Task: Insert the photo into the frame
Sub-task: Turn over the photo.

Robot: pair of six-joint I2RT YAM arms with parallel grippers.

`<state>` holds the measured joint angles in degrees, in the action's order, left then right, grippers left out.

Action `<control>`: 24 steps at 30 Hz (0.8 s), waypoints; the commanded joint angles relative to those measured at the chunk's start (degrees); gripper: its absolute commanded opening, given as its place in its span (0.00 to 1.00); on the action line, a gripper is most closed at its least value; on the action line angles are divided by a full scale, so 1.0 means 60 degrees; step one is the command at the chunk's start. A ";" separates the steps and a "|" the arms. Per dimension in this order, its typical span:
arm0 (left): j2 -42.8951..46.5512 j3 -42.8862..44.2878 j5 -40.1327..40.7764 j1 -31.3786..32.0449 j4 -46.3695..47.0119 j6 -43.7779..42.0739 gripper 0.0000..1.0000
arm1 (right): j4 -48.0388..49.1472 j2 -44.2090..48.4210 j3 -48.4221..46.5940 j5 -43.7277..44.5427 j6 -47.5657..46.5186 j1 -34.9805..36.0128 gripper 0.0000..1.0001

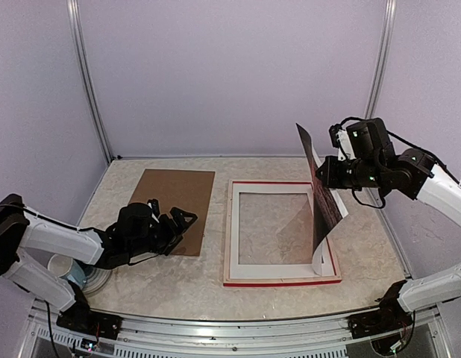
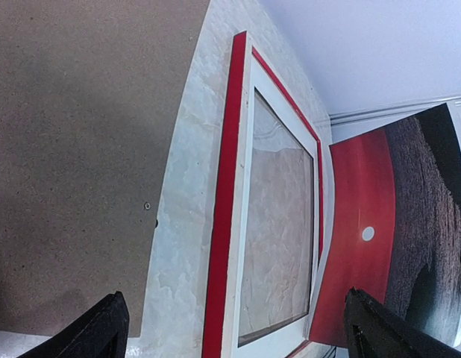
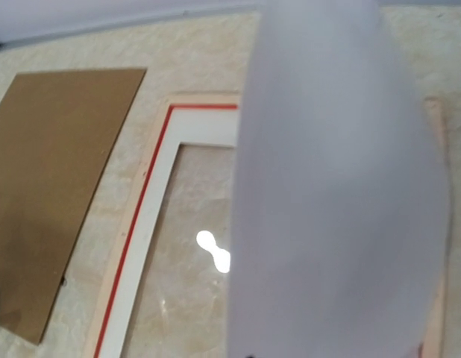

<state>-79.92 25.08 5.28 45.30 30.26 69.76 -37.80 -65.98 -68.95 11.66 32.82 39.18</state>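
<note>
The photo (image 1: pixel 321 216), bowing like a light, floppy sheet best pinched at its border, is standing on edge along the right side of the frame (image 1: pixel 232 231), the right gripper (image 1: pixel 325 175) seemingly nipping its upper edge while the left gripper (image 1: pixel 180 227) is hanging spread wide, empty.

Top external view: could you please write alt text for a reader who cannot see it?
The right gripper holds the photo upright, its bottom edge curling on the right rail of the flat-lying frame. The open left gripper hovers over the edge of a brown board.
</note>
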 commanded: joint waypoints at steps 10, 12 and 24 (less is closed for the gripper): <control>-0.1704 0.1819 -0.1026 -0.0416 0.0370 -0.0617 0.99 | 0.0577 -0.1229 -0.0140 -0.0149 0.0232 0.1064 0.19; -0.1962 0.2027 -0.1233 -0.0468 0.0424 -0.0625 0.99 | 0.0669 -0.1401 -0.0193 -0.0278 0.0228 0.1161 0.21; -0.2347 0.2499 -0.1463 -0.0519 0.0531 -0.0564 0.99 | 0.1548 -0.2680 -0.0326 -0.1187 0.0324 0.1531 0.21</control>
<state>-93.51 38.74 -2.63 42.65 32.16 67.33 -31.18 -79.72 -68.93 6.57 34.20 47.11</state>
